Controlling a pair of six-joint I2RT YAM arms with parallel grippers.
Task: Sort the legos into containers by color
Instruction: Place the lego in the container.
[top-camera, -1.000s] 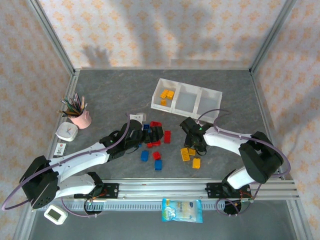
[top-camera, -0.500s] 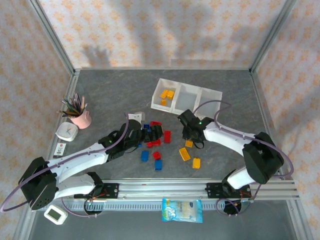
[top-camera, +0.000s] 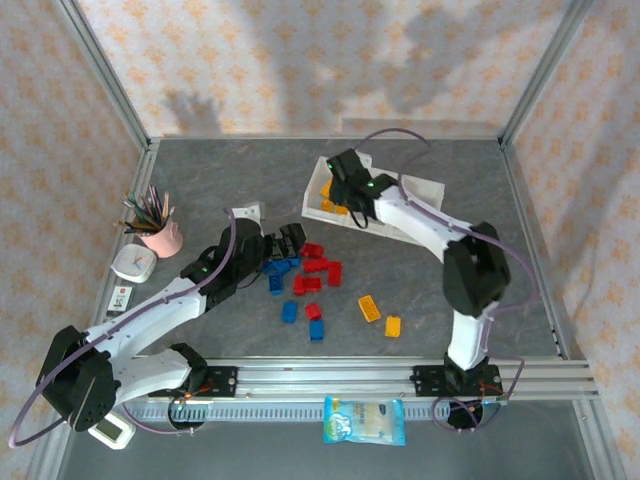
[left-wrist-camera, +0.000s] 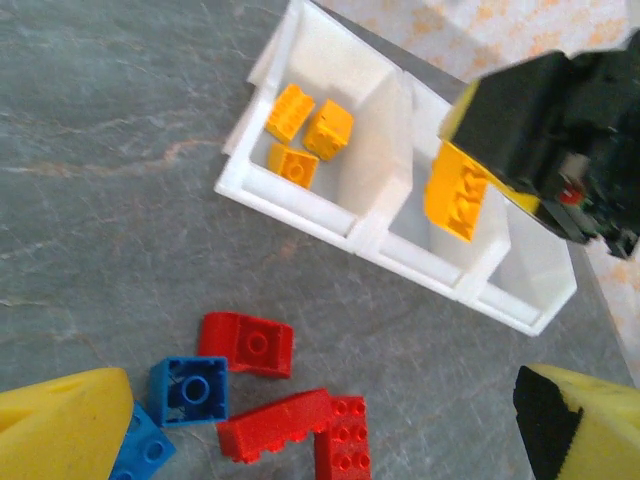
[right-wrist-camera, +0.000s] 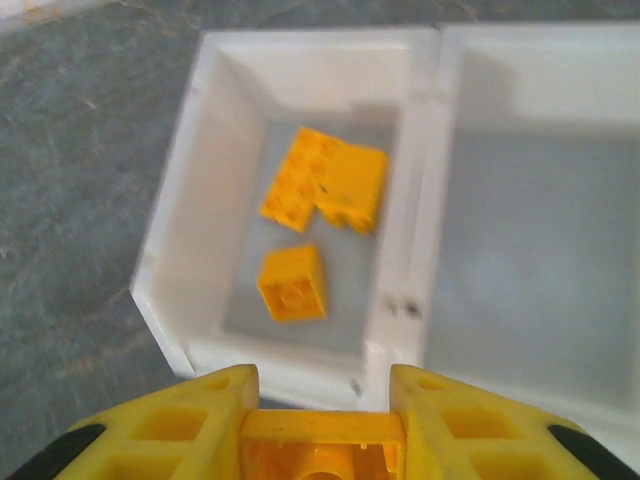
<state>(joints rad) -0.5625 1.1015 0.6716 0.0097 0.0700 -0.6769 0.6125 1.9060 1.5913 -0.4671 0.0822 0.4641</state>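
Over the red and blue bricks (left-wrist-camera: 245, 345) on the desk (top-camera: 220, 180), the left jaws are spread wide, nothing between them, presumably readied for a pick. At one o'clock from that pile, a yellow brick (right-wrist-camera: 320, 445) is clenched in the right jaws above the white tray (left-wrist-camera: 300, 208), by its left compartment, where three yellow bricks (right-wrist-camera: 292, 283) lie, so colours are matched.

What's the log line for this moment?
right gripper: shut on yellow brick | over white tray | left gripper: open | beside red bricks
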